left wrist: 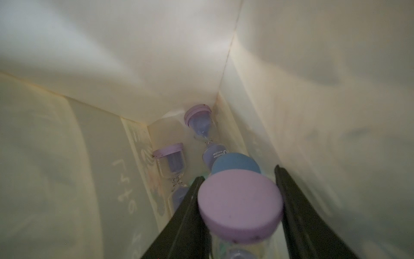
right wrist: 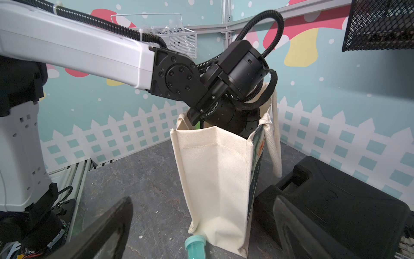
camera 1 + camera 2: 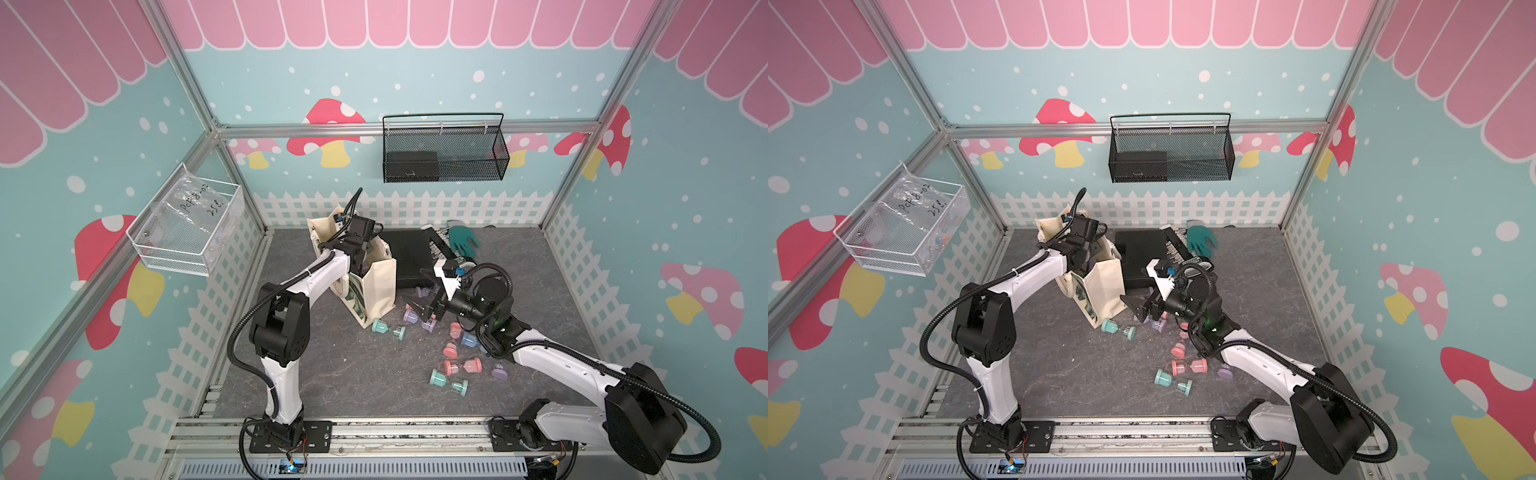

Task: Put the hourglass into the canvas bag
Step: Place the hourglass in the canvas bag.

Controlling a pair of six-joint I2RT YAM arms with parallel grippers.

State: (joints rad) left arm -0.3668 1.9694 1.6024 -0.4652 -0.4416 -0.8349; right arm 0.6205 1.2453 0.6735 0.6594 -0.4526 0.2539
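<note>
- The purple-capped hourglass (image 1: 239,206) fills the foreground of the left wrist view, its round cap blurred and facing the lens.
- The left gripper (image 1: 238,177) is clamped on it, one black finger on each side of the cap.
- That gripper and its load sit down inside the canvas bag (image 3: 380,286), whose cream walls close in all around.
- Deeper in the bag lie two purple hourglasses (image 1: 199,121) and a blue cap (image 1: 235,163), the latter just beyond the held one.
- In both top views the bag stands upright toward the far left corner of the table (image 3: 332,374), with the left arm's wrist plunged into its mouth.
- The right gripper (image 3: 420,308) hovers just beside the bag's near right side, jaws wide apart.
- A teal hourglass (image 3: 388,328) lies at the bag's near bottom corner. Other loose hourglasses (image 3: 463,366), pink, teal and purple, are scattered toward the middle of the table.
- A flat black case (image 3: 409,259) lies right of the bag, and a green glove (image 3: 463,241) lies by the far edge.
</note>
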